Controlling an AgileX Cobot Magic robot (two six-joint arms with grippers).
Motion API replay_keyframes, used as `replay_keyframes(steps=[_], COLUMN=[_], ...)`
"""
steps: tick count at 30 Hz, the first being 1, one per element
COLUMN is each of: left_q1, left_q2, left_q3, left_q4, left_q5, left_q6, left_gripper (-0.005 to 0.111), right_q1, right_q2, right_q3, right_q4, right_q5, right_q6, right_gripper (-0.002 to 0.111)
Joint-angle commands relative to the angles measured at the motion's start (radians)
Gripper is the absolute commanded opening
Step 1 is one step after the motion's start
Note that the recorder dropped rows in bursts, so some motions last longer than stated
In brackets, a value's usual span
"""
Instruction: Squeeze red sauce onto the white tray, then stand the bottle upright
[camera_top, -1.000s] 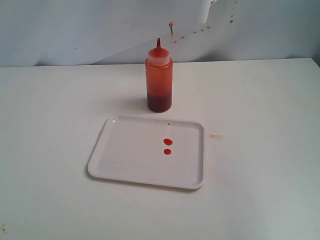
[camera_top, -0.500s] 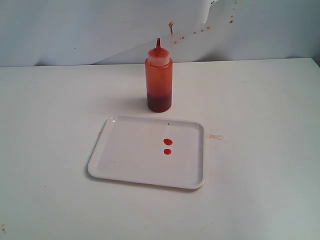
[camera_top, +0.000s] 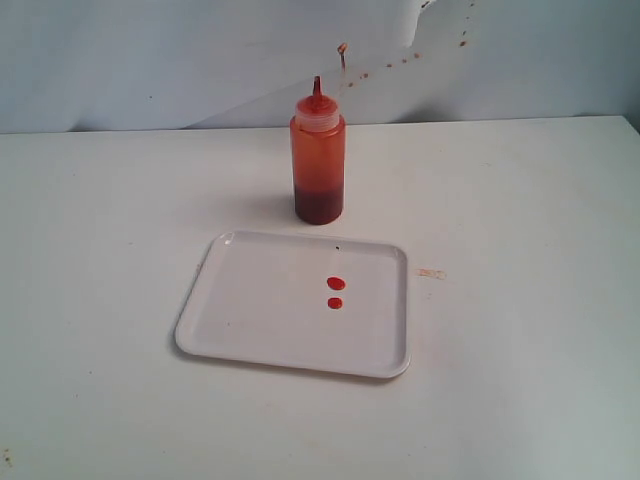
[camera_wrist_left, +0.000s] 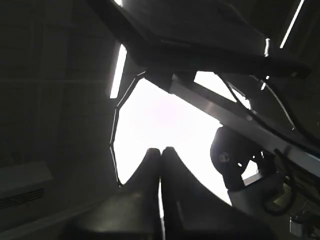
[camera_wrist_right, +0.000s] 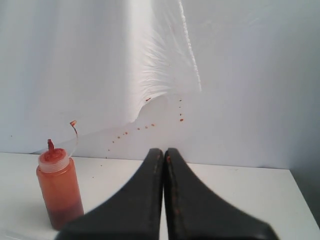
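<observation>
The bottle (camera_top: 319, 160) stands upright on the table just behind the white tray (camera_top: 260, 310), with dark red fill in its lower part. Two round drops of red sauce (camera_top: 336, 284) lie right of the tray's middle. Neither gripper shows in the exterior view. My right gripper (camera_wrist_right: 163, 151) is shut and empty, held back from the bottle (camera_wrist_right: 59, 191), which stands off to one side of it. My left gripper (camera_wrist_left: 160, 150) is shut and empty too, silhouetted against a bright light, with none of the task's things in its view.
A white table (camera_top: 520, 220) holds everything, backed by a pale wall (camera_top: 150, 60) dotted with small red-brown specks (camera_top: 405, 60). A faint smudge (camera_top: 431, 273) marks the table right of the tray. Dark frame parts and cables (camera_wrist_left: 240, 160) fill the left wrist view.
</observation>
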Motion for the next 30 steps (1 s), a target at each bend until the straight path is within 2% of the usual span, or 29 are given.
replay_keyframes(steps=[1, 5, 30], left_q1=[0.004, 0.060, 0.061], left_q2=[-0.005, -0.005, -0.005], left_q3=[0.005, 0.005, 0.005], left_q4=[0.002, 0.002, 0.002], left_q5=[-0.019, -0.019, -0.014], left_q6=[0.005, 0.005, 0.005], left_gripper=[0.000, 0.000, 0.000], right_q1=[-0.004, -0.004, -0.004], right_q2=[-0.004, -0.004, -0.004], right_q3=[0.005, 0.005, 0.005], right_q4=[0.006, 0.006, 0.006], right_q5=[-0.006, -0.006, -0.006], right_q6=[0.001, 0.001, 0.001], right_gripper=[0.000, 0.000, 0.000])
